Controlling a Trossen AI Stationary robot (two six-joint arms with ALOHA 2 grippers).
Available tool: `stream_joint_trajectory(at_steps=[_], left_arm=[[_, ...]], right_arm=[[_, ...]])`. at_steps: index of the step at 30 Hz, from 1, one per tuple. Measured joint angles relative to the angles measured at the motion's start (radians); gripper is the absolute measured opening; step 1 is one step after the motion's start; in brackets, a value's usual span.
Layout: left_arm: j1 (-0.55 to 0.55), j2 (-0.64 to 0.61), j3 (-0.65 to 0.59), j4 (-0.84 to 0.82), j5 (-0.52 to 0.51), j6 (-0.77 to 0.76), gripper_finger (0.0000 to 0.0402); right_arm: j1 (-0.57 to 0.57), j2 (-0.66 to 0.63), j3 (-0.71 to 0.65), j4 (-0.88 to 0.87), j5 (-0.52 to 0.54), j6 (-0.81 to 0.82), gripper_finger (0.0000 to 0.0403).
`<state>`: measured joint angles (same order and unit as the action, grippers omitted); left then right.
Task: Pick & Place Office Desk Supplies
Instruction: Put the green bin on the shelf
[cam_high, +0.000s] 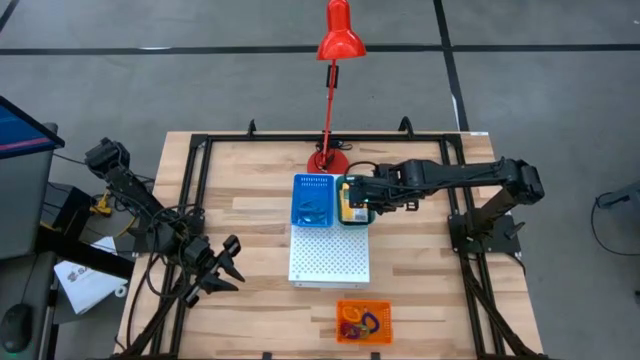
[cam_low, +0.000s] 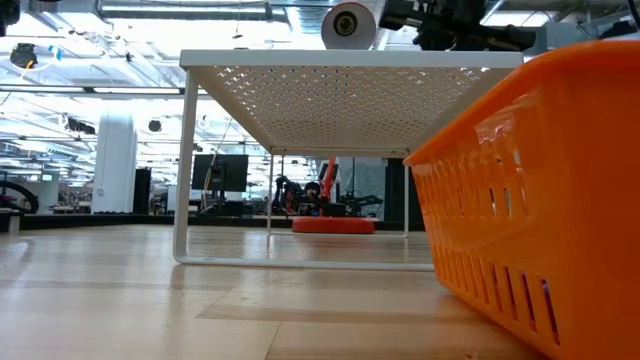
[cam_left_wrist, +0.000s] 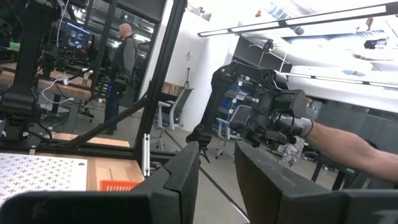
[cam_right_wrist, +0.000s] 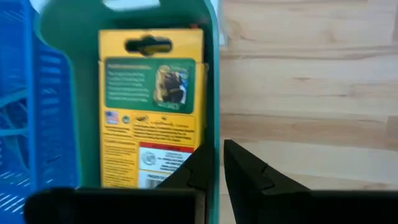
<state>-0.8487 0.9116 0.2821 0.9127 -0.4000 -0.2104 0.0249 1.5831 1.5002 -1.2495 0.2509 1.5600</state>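
1. The right gripper (cam_high: 362, 200) hangs over the teal tray (cam_high: 351, 203), which sits just at 3 o'clock of the blue tray (cam_high: 312, 201) and on the 12 o'clock end of the white perforated board (cam_high: 330, 258).
2. A yellow-and-green crayon box (cam_right_wrist: 153, 106) lies flat in the teal tray. In the right wrist view its long axis runs straight away from the jaws, along the tray's length.
3. The right jaws are narrow — only a thin gap shows between the fingertips (cam_right_wrist: 245, 165) — and they grip the tray's outer wall, so the box lies slightly to one side of them, toward the blue tray.
4. The left gripper (cam_high: 215, 268) waits near the table's 8 o'clock edge, jaws parted and empty, well apart from every tray.
5. The orange tray (cam_high: 364, 321), holding coloured loops (cam_high: 358, 320), sits at 6 o'clock of the board; the right arm is nearer to it, I judge.
6. For a pick of the box, the jaws would likely need to widen and shift over it.
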Motion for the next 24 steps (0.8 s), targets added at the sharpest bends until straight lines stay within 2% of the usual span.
stream_joint_trajectory(at_steps=[24], left_arm=[[0.000, 0.000, 0.000, -0.005, 0.003, -0.003, 0.0098]], right_arm=[[0.027, -0.031, 0.000, 0.052, 0.034, -0.005, 0.0036]])
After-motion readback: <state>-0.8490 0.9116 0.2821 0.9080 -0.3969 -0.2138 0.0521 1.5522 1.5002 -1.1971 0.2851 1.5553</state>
